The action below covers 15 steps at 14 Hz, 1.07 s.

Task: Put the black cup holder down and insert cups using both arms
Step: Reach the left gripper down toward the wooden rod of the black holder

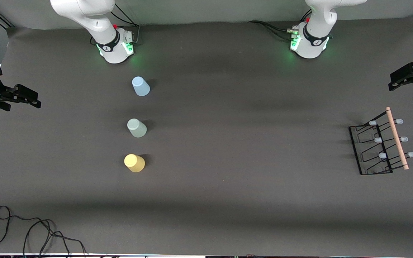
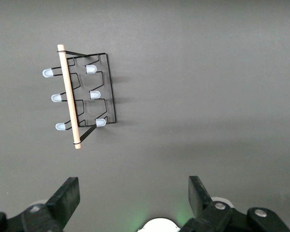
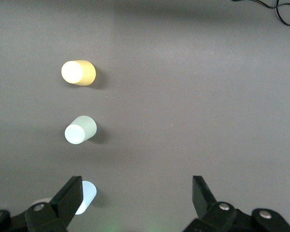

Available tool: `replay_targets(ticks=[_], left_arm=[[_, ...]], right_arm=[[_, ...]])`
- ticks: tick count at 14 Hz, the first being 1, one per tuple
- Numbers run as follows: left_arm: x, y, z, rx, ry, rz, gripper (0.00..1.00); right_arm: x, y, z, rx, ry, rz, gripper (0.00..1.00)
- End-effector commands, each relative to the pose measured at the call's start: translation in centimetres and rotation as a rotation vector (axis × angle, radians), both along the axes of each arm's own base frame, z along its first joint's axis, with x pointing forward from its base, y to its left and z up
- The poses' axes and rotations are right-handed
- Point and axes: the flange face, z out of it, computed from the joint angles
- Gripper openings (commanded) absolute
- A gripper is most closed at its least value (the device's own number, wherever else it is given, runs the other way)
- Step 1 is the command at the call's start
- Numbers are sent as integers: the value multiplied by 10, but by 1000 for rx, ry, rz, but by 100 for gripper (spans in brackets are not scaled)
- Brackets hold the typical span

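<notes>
The black cup holder [image 1: 368, 150] [image 2: 103, 87] stands on the table toward the left arm's end, its wooden rod handle [image 1: 397, 139] on top and pale-tipped pegs sticking out. Three cups stand in a row toward the right arm's end: the light blue cup [image 1: 140, 86] [image 3: 86, 195] farthest from the front camera, the pale green cup [image 1: 136, 128] [image 3: 80, 129] in the middle, the yellow cup [image 1: 134, 162] [image 3: 78, 72] nearest. My left gripper [image 2: 133, 186] hangs open high above the table near its base. My right gripper [image 3: 136, 184] hangs open likewise, beside the blue cup. Both are empty.
The arms' green-lit bases [image 1: 115, 48] [image 1: 308, 44] stand along the table's back edge. Black devices [image 1: 20, 96] [image 1: 409, 76] reach in at both ends of the table. A loose black cable [image 1: 38, 229] [image 3: 280, 12] lies near the front edge.
</notes>
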Motion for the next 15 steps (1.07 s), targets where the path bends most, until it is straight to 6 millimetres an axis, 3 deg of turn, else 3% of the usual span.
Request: replay_targets(ticks=[1,3,5,9,13,15], left_arm=[[-6,0,1,13,2,9,100],[-5,0,1,13,2,9,100],[6,13,-12,23,3,27,100],[19,75,-59,34,36,106,100],[18,110,-113,39,22,136,100],[18,129,-152,39,-21,103,100]], right_arm=[[2,1,4,-17,1,-20,100],[2,1,6,-17,-2,-20,100],[2,1,5,-17,0,-20,100],[2,2,5,-17,0,-19,100],[2,1,5,-17,0,-22,100],[2,1,5,-15,0,-22,100]])
